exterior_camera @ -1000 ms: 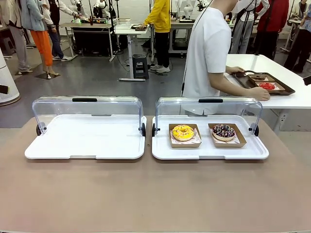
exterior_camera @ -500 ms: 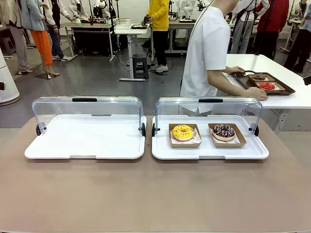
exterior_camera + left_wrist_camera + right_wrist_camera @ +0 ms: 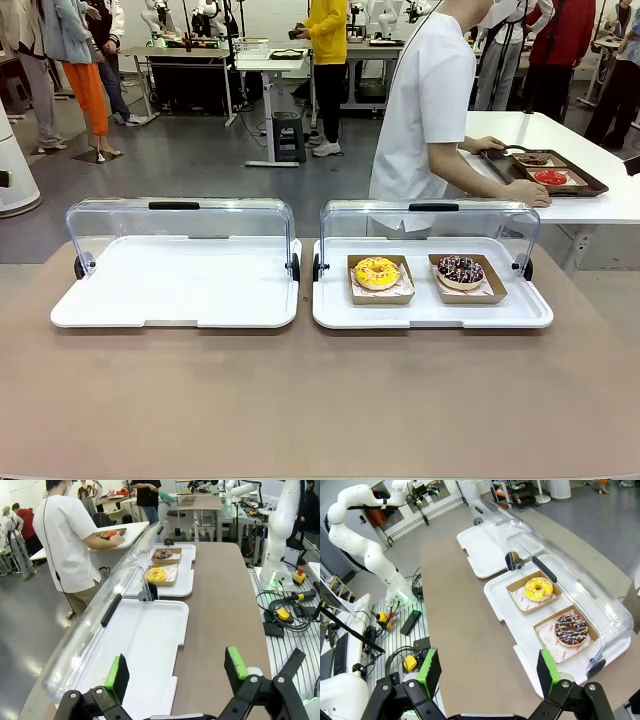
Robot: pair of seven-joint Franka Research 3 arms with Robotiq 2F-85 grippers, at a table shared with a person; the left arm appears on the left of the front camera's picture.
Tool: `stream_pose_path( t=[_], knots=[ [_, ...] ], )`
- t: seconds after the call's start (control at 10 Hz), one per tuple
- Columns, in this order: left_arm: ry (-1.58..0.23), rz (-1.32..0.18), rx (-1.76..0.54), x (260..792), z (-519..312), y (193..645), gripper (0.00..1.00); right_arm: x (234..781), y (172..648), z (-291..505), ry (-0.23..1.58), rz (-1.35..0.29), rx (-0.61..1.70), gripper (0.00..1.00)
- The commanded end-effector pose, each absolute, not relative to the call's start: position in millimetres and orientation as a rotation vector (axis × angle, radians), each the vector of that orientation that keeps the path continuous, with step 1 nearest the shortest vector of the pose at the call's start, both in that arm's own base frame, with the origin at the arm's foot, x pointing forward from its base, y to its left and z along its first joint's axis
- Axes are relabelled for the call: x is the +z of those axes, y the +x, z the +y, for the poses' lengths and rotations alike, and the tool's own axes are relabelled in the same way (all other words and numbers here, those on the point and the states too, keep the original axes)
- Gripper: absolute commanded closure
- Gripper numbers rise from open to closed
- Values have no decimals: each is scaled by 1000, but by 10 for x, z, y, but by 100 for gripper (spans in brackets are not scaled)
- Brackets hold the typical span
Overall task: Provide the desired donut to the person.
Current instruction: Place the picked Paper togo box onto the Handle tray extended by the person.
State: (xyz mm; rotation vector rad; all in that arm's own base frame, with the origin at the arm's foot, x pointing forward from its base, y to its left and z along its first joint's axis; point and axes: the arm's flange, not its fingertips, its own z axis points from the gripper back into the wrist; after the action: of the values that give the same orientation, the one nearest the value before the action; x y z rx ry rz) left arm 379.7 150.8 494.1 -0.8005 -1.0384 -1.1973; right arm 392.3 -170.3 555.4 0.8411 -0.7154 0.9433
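Front view: a brown tabletop (image 3: 320, 400) carries two white trays with raised clear lids. The left tray (image 3: 175, 290), at centre left of the frame, holds nothing. The right tray (image 3: 432, 312), at centre right, holds two donuts in brown cardboard boats: a yellow-iced donut (image 3: 377, 272) on the left and a chocolate donut with sprinkles (image 3: 460, 269) just beside it on the right. The paper liners under both carry faint pink print, too small to read. At upper centre the person (image 3: 425, 100), in a white short-sleeved shirt, stands behind the right tray, turned toward the frame's right, both hands on a dark serving tray (image 3: 545, 172) that rests on a white side table (image 3: 600, 200).

Left wrist view: the left end effector (image 3: 177, 669), at the bottom edge, stands wide with green pads well apart and nothing between them, above the near edge of the left tray.

Right wrist view: the right end effector (image 3: 486, 672), at the bottom edge, is likewise spread wide and holds nothing, above bare tabletop beside the right tray.
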Motion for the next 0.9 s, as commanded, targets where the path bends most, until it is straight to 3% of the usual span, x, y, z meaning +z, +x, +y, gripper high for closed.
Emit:
stream_pose_path(
  t=[0.0, 0.8],
  knots=[
    [-812, -1034, -1190, 4948, 1513, 3774, 0, 5557, 3925, -1687, 850, -720, 939, 0],
    [-812, -1034, -1190, 4948, 1513, 3774, 0, 5557, 3925, -1687, 850, -720, 939, 0]
  ],
)
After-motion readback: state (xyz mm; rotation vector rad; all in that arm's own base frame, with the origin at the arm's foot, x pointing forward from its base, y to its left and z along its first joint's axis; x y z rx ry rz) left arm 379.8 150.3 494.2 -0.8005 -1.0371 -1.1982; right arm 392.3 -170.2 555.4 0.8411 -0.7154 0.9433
